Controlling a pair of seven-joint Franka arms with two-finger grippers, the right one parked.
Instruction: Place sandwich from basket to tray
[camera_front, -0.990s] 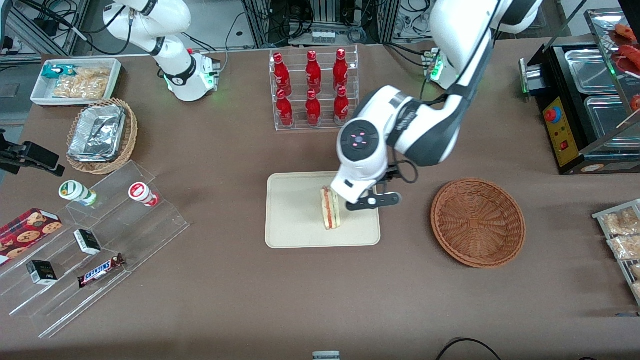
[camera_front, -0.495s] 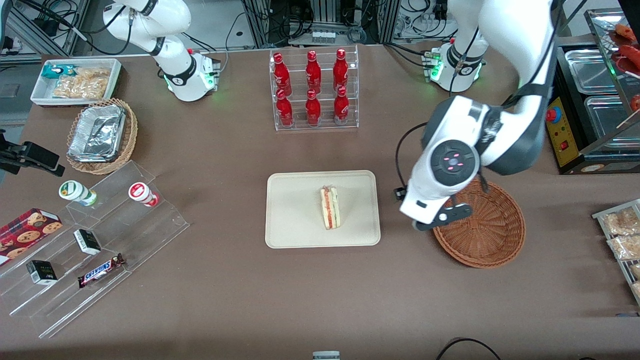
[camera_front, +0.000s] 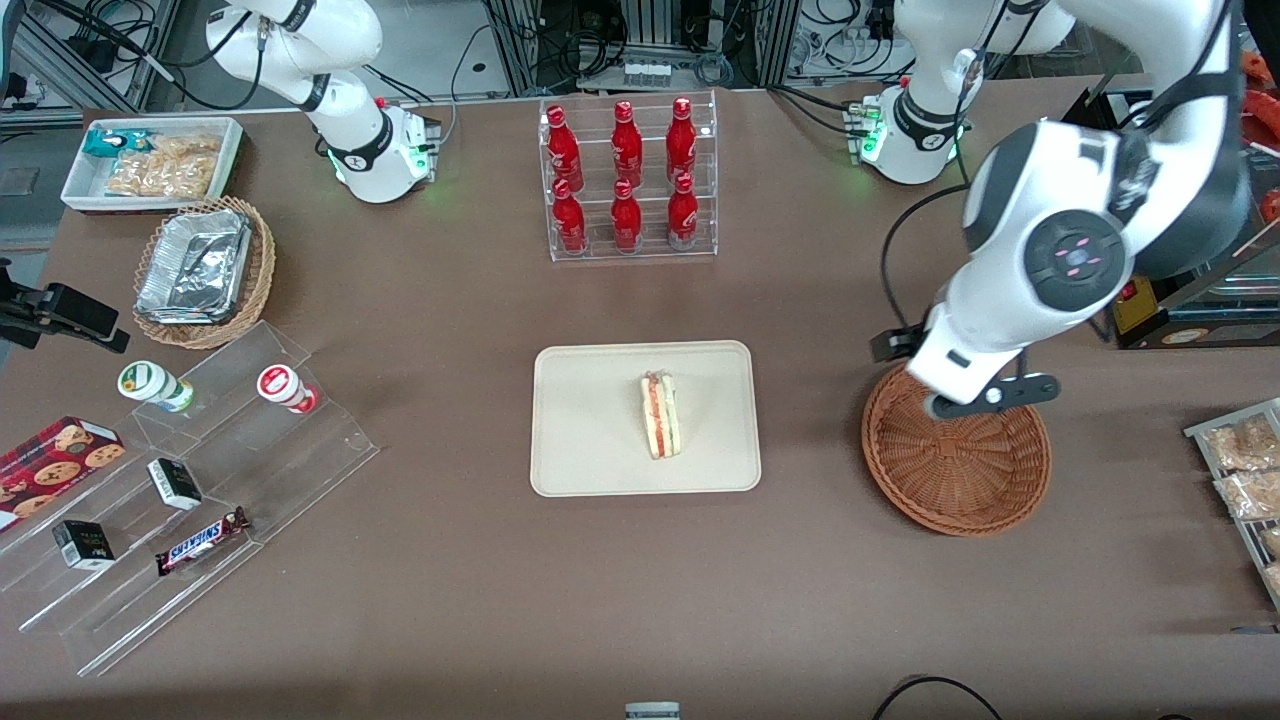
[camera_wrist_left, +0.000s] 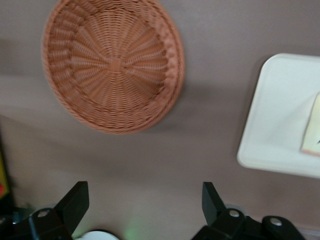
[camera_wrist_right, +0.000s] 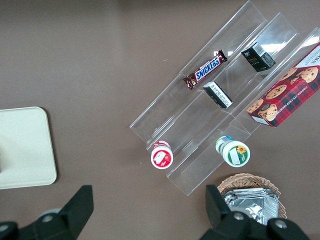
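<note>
A glossy white arm with dark grey joints is showing pink lights, black cable, black end effector (camera_wrist_left: 140, 205) fingers (camera_wrist_left: 75, 202)

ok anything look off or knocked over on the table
Nothing stands out. The small triangular wrapped sandwich lies on the flat cream-beige tray, the reddish-brown round wicker basket sits upright and empty, and the gripper hangs above it, jaws open.

The left arm's wrist covers the part of the basket (camera_front: 955, 470) rim farthest from the front camera, but the gripper's black fingers show in the front view. In the left wrist view only the two spread fingertips (camera_wrist_left: 75, 200) show, their bases cut off by the picture's edge. There the tray (camera_wrist_left: 280, 120) and the sandwich (camera_wrist_left: 312, 131) also run past the edge, the sandwich showing just a pale, blurred corner.
</note>
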